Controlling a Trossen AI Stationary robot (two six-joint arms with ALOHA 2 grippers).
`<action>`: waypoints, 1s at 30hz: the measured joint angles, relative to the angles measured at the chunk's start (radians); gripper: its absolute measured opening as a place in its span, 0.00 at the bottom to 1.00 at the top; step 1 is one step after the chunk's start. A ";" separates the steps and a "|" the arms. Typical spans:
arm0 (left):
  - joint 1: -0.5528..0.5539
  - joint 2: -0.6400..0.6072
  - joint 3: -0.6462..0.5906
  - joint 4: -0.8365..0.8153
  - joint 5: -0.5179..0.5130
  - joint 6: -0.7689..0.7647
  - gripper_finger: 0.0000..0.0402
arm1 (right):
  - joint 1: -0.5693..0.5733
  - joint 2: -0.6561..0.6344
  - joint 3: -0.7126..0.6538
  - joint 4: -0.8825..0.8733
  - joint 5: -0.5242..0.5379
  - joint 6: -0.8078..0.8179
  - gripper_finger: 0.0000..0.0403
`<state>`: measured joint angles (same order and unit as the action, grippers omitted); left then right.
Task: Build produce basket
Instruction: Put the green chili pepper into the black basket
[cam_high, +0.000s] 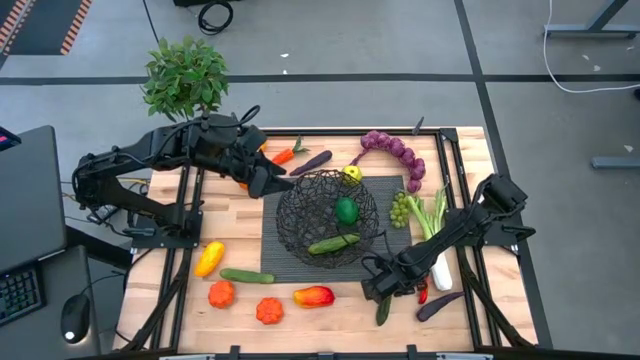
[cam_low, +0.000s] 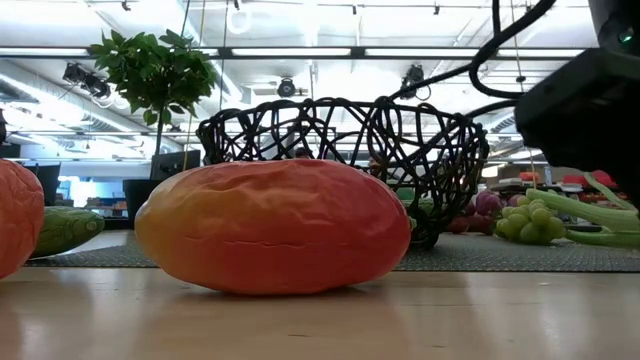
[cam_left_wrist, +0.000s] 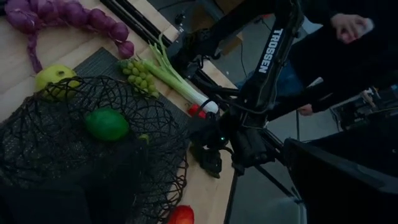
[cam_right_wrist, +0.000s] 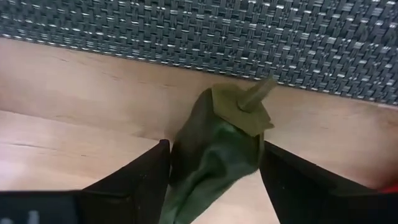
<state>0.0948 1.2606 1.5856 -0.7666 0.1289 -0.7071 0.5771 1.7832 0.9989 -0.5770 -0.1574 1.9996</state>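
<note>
The black wire basket stands on a grey mat in the middle of the table, with a green lime and a cucumber inside. A dark green pepper lies on the wood at the mat's near right corner, its stem toward the mat. My right gripper points down over it, open, with one finger on each side of its stem end. My left gripper hangs open and holding nothing above the basket's far left rim. My right gripper comes at the green pepper from above, its fingers across the pepper, close beside the stem end. The pepper lies flat on the table. I cannot tell whether the fingers touch it.
Leek, red chili and an aubergine lie right beside my right gripper. Green grapes and a string of red onions are farther back. Tomatoes, a mango-like fruit, a cucumber and a yellow pepper lie near left. A potted plant stands far left.
</note>
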 joint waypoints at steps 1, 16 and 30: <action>0.000 0.000 0.000 0.000 0.000 0.010 0.95 | 0.005 -0.001 0.000 0.001 0.002 -0.008 0.59; 0.000 0.000 0.000 0.174 0.001 0.170 0.95 | 0.073 -0.028 0.000 -0.012 0.014 -0.082 0.28; 0.000 0.000 0.000 0.161 0.000 0.108 0.95 | 0.057 -0.409 0.000 -0.171 0.392 -0.125 0.27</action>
<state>0.0952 1.2607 1.5860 -0.6054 0.1291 -0.5990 0.6337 1.3744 0.9989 -0.7479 0.2343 1.8746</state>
